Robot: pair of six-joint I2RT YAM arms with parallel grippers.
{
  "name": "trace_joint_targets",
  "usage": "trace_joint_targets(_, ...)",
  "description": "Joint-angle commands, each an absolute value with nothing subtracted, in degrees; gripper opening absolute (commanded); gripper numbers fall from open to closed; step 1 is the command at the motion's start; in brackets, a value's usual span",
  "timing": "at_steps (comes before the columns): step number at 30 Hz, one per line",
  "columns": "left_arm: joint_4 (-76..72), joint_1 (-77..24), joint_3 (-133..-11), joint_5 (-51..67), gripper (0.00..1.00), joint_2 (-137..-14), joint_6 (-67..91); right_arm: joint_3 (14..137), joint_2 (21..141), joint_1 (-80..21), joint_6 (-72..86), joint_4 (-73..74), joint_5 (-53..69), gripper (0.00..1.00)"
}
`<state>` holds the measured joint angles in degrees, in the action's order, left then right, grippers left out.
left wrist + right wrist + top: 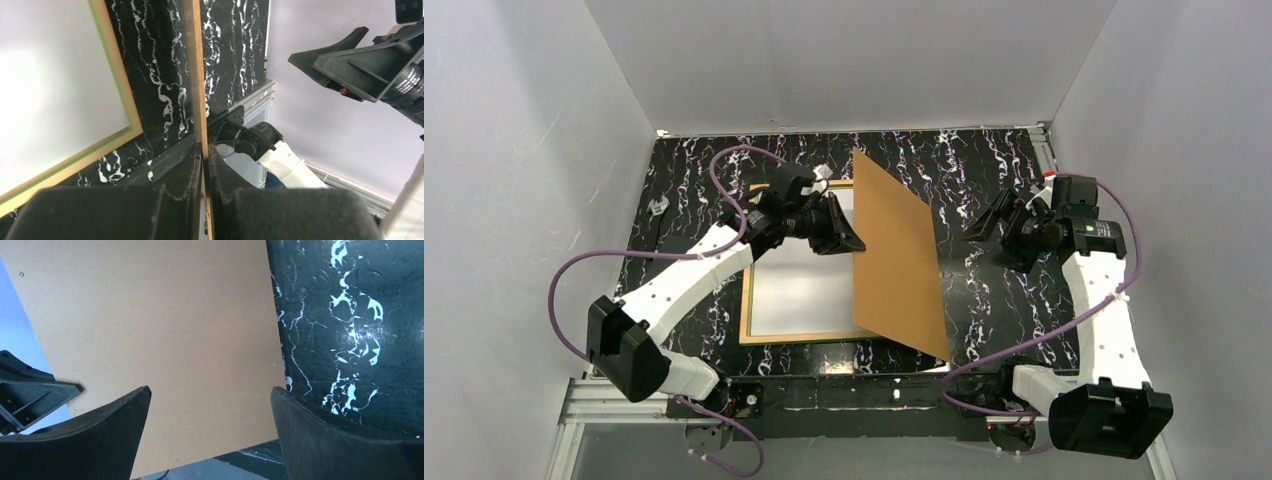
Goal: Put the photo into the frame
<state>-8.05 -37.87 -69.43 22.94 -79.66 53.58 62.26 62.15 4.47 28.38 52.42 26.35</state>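
The frame (794, 340) lies flat on the black marbled table, its tan back edge up and a thin green line inside it (125, 85). A plain white sheet (799, 285) fills its opening (50, 90); it looks like the photo lying white back up, and no printed side shows. My left gripper (852, 243) is shut on the left edge of a brown backing board (896, 255), which stands on edge to the right of the frame. The board's thin edge (196, 75) runs between the left gripper's closed jaws (205, 150). My right gripper (989, 222) stands wide open facing the board's broad face (150, 325), apart from it (210, 395).
White walls close in the table on the left, back and right. The right gripper's black fingers (350, 65) hover beyond the board in the left wrist view. Purple cables loop beside both arms. Black marbled tabletop (350, 315) shows right of the board.
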Motion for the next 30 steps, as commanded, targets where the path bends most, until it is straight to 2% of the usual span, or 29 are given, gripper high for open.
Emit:
trace_joint_targets(1, 2.1, -38.2, -80.8, 28.0, 0.00, -77.2, 51.6, 67.8, 59.8, 4.3, 28.9, 58.2, 29.0, 0.98)
trace_joint_targets(8, 18.6, -38.2, -95.3, 26.5, 0.00, -76.2, 45.8, 72.6, 59.0, 1.8, 29.1, 60.6, 32.3, 0.99)
trace_joint_targets(18, 50.6, -38.2, -112.1, 11.9, 0.00, -75.6, 26.9, 75.1, 60.4, -12.9, 36.1, 55.9, 30.0, 0.98)
trace_joint_targets(24, 63.1, -38.2, -118.3, 6.0, 0.00, -77.6, 22.1, 72.7, 63.0, -24.4, 43.7, 47.1, 27.9, 0.98)
trace_joint_targets(30, 66.6, -38.2, -117.9, 1.2, 0.00, -77.5, 20.0, 71.3, 66.6, -34.2, 51.2, 36.8, 26.0, 0.97)
